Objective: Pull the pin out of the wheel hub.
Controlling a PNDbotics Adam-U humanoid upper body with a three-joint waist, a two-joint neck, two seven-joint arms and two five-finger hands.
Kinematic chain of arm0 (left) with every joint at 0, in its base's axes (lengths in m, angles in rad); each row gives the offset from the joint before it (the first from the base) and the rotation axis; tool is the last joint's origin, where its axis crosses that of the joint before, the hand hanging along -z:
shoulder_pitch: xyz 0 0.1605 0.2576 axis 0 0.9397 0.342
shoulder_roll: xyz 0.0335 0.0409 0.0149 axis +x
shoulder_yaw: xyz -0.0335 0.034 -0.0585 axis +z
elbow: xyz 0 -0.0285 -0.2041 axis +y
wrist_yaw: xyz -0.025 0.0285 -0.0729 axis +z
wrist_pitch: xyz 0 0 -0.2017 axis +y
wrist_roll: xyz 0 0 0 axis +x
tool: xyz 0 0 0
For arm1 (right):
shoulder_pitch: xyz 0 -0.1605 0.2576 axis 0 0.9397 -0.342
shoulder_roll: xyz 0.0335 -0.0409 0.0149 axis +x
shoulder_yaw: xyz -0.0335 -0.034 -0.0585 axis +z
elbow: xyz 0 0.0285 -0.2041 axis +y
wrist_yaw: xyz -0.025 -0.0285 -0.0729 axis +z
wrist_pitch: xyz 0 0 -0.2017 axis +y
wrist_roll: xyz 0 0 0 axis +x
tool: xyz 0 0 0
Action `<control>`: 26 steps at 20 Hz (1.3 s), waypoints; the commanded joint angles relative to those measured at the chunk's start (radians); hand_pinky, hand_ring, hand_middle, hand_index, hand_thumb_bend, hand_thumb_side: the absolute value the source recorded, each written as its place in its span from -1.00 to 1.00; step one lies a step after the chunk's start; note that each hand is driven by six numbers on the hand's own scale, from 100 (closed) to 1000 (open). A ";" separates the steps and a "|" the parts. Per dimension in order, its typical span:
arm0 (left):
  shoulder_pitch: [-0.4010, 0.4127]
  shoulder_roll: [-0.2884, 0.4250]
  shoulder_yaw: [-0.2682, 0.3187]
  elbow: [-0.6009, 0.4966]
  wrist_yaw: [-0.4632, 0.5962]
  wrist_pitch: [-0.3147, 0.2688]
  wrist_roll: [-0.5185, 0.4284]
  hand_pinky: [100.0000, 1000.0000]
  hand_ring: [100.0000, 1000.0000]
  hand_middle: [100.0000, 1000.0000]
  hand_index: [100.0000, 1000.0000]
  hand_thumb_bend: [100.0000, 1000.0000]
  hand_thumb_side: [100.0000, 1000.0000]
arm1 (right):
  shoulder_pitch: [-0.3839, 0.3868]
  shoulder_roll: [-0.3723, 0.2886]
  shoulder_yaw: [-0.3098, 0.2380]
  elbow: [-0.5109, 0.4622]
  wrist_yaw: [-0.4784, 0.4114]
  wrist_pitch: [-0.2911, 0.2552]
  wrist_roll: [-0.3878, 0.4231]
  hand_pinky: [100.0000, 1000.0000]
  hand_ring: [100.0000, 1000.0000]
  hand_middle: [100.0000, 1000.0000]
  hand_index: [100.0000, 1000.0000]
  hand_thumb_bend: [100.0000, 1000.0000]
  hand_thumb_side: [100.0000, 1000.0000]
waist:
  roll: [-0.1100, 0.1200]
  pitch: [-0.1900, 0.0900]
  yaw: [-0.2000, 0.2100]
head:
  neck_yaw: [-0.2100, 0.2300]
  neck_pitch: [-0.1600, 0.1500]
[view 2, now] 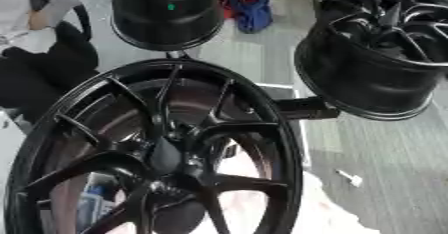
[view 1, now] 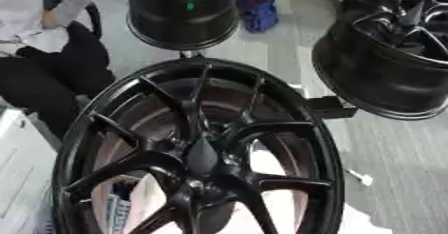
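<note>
Looking down on a black multi-spoke wheel hub (view 1: 114, 128) filling the lower middle of both views, its rim running from the top centre down past the bottom edge and its thin spokes meeting at a centre boss low in the picture

Seeing a dark tapered piece (view 1: 201, 155) sitting right on that centre boss, point upward, black on black; not being able to tell whether this is the pin, part of the hub or something else

Finding no robot hand that can be told apart from the black spokes in either view, so not being able to say whether the fingers are spread wide, drawn narrow or holding anything

Catching a white surface (view 1: 280, 198) through the gaps between the lower right spokes, and a blue and white object (view 1: 118, 210) through the gaps at the lower left

Noting a second black wheel (view 1: 179, 15) beyond the hub at the top centre, carrying a small green dot on its barrel, and a third black wheel (view 1: 385, 53) at the upper right, tilted with its spoked face up

Spotting a black block (view 1: 331, 107) between the hub's right rim and the third wheel, near both

Seeing a red and blue bundle (view 1: 256, 8) on the grey floor just right of the second wheel, and a small white scrap (view 1: 360, 178) on the floor to the hub's right
</note>
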 commanded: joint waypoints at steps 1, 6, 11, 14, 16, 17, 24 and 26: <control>-0.006 0.015 0.010 -0.017 -0.004 -0.002 0.003 0.19 -0.05 -0.04 0.32 -0.88 -0.41 | -0.005 -0.015 -0.028 -0.006 0.025 0.154 -0.154 0.78 0.87 0.75 0.76 -1.00 -0.57 | 0.004 -0.011 -0.001 | 0.002 -0.009; -0.006 0.014 0.010 -0.017 -0.005 -0.002 0.002 0.19 -0.05 -0.04 0.32 -0.87 -0.41 | -0.012 -0.007 -0.036 -0.006 0.014 0.154 -0.186 0.72 0.82 0.66 0.72 -1.00 -0.67 | 0.004 -0.008 0.000 | 0.005 -0.009; -0.006 0.014 0.010 -0.017 -0.005 -0.003 0.003 0.19 -0.05 -0.04 0.32 -0.88 -0.41 | -0.043 -0.011 -0.030 -0.006 -0.002 0.154 -0.282 0.56 0.58 0.33 0.61 -1.00 -0.84 | 0.005 -0.007 0.003 | 0.007 -0.011; -0.007 0.014 0.009 -0.017 -0.005 -0.003 0.004 0.19 -0.05 -0.04 0.32 -0.87 -0.41 | -0.062 -0.017 -0.011 -0.006 -0.002 0.150 -0.332 0.53 0.55 0.29 0.56 -1.00 -0.60 | 0.006 -0.007 0.005 | 0.007 -0.009; -0.007 0.014 0.009 -0.017 -0.004 -0.003 0.005 0.19 -0.05 -0.04 0.32 -0.87 -0.41 | -0.071 -0.020 0.000 -0.006 0.001 0.133 -0.347 0.52 0.54 0.26 0.54 -1.00 -0.55 | 0.006 -0.008 0.006 | 0.007 -0.009; -0.007 0.014 0.009 -0.017 -0.004 -0.003 0.004 0.19 -0.05 -0.04 0.32 -0.87 -0.41 | -0.074 -0.021 0.004 -0.006 0.003 0.124 -0.350 0.52 0.53 0.26 0.53 -1.00 -0.54 | 0.006 -0.008 0.006 | 0.007 -0.010; -0.008 0.013 0.009 -0.017 -0.004 -0.004 0.005 0.19 -0.05 -0.04 0.32 -0.87 -0.42 | -0.088 -0.023 0.017 -0.006 0.009 0.100 -0.354 0.51 0.51 0.21 0.49 -1.00 -0.56 | 0.008 -0.009 0.007 | 0.008 -0.014; -0.008 0.013 0.009 -0.017 -0.004 -0.005 0.005 0.19 -0.05 -0.04 0.32 -0.87 -0.42 | -0.093 -0.025 0.018 -0.006 0.003 0.095 -0.356 0.50 0.50 0.19 0.48 -1.00 -0.54 | 0.009 -0.010 0.005 | 0.008 -0.015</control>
